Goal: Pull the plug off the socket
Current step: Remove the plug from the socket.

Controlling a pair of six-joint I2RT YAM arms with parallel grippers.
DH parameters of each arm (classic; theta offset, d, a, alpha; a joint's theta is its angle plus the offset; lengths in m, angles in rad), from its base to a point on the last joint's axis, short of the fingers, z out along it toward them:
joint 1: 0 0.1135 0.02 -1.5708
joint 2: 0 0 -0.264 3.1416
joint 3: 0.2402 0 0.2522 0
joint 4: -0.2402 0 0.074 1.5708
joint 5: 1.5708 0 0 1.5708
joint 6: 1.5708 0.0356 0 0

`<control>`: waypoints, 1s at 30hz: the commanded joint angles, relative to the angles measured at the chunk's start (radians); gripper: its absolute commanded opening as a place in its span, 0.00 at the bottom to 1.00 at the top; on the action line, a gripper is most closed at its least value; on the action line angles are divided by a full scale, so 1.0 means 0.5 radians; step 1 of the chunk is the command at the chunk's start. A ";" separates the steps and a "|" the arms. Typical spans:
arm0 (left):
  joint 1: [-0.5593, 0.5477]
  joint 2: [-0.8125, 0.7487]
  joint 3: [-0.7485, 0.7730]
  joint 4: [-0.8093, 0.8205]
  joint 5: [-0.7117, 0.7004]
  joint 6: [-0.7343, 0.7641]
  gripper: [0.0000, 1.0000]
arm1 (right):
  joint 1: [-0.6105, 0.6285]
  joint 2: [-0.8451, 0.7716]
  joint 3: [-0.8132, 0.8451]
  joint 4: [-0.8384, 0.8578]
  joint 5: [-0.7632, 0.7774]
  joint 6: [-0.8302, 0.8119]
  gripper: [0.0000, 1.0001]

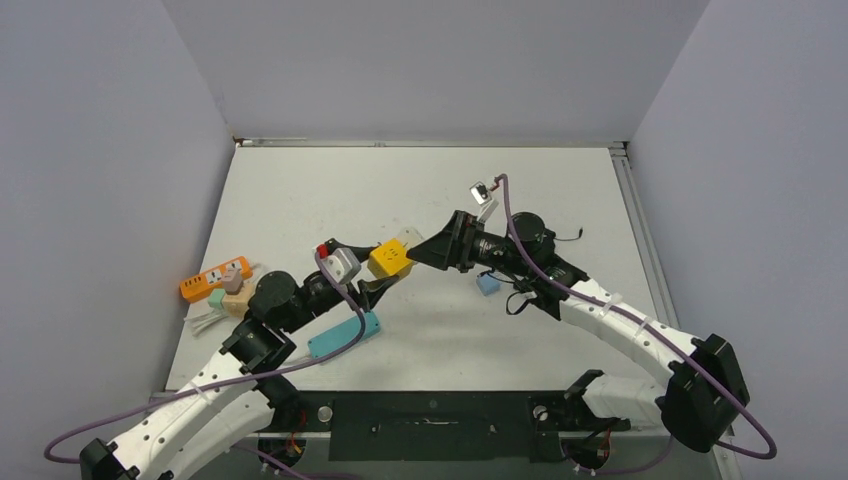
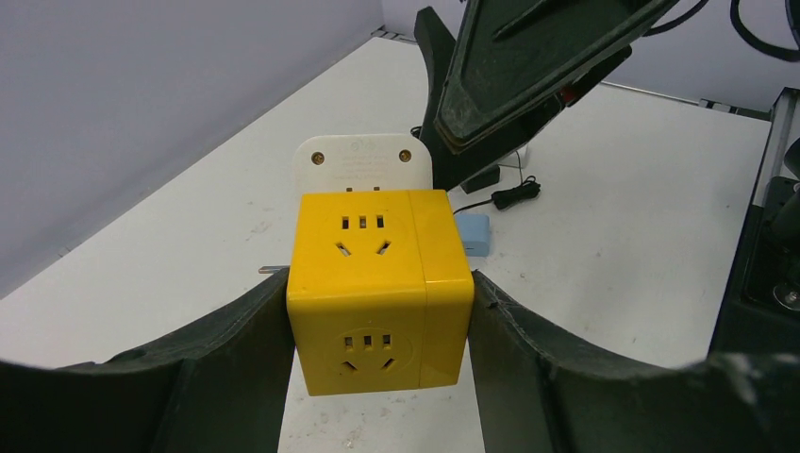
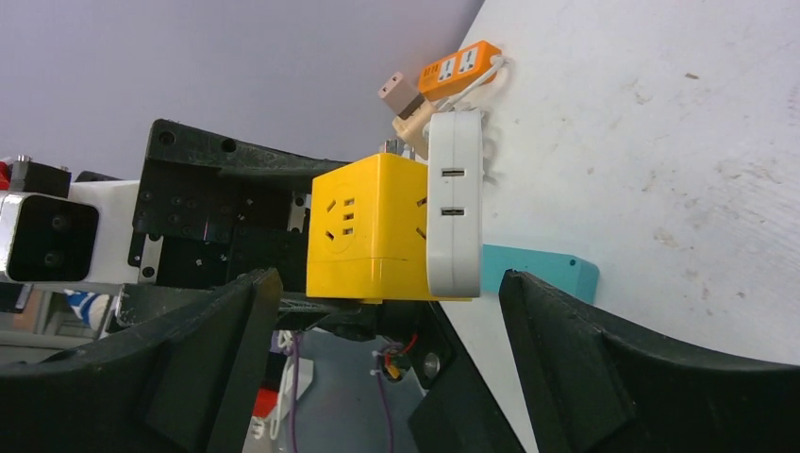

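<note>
Your left pincer (image 2: 382,311) clamps the yellow cube socket (image 2: 377,288) between its two fingers, one pad on each side face, and holds it lifted above the desk (image 1: 420,190), near the middle of the workspace. That grip makes sense: it leaves the outlet faces clear and steadies the cube so the other arm has something firm to pull against.

The white plug (image 3: 454,203), a flat adapter with two slots on its edge, sits flush against one face of the cube, on the side away from your left wrist. From the left wrist view you see only its rounded top edge behind the cube. It looks seated in the socket, so the separation is not yet done.

Your right pincer (image 3: 387,311) stands wide, its fingers spread either side of the cube and plug with clear air between them and nothing held. It faces the plug head-on, which reads as lined up for a grasp. You will likely need to advance and close on the white body alone, not the yellow cube, or both arms will fight over one piece.

No containers are on the desk. What lies there loose: an orange power strip (image 1: 216,277) at the left edge, and a teal block (image 1: 345,336) under the left arm.
</note>
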 commanded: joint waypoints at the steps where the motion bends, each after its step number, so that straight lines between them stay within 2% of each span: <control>1: -0.010 -0.065 -0.011 0.312 -0.062 -0.033 0.00 | 0.110 0.080 -0.075 0.508 0.033 0.280 0.90; 6: -0.014 -0.127 -0.054 0.374 -0.107 -0.043 0.00 | 0.202 0.164 -0.078 0.602 0.103 0.354 0.90; 17: -0.015 -0.179 -0.095 0.437 -0.110 -0.053 0.00 | 0.219 0.244 -0.142 0.771 0.145 0.497 0.90; 22: -0.015 -0.156 -0.095 0.449 -0.067 -0.060 0.00 | 0.221 0.248 -0.155 0.854 0.146 0.554 0.97; 30: -0.015 -0.149 -0.101 0.457 -0.022 -0.051 0.00 | 0.226 0.251 -0.172 0.965 0.139 0.619 0.84</control>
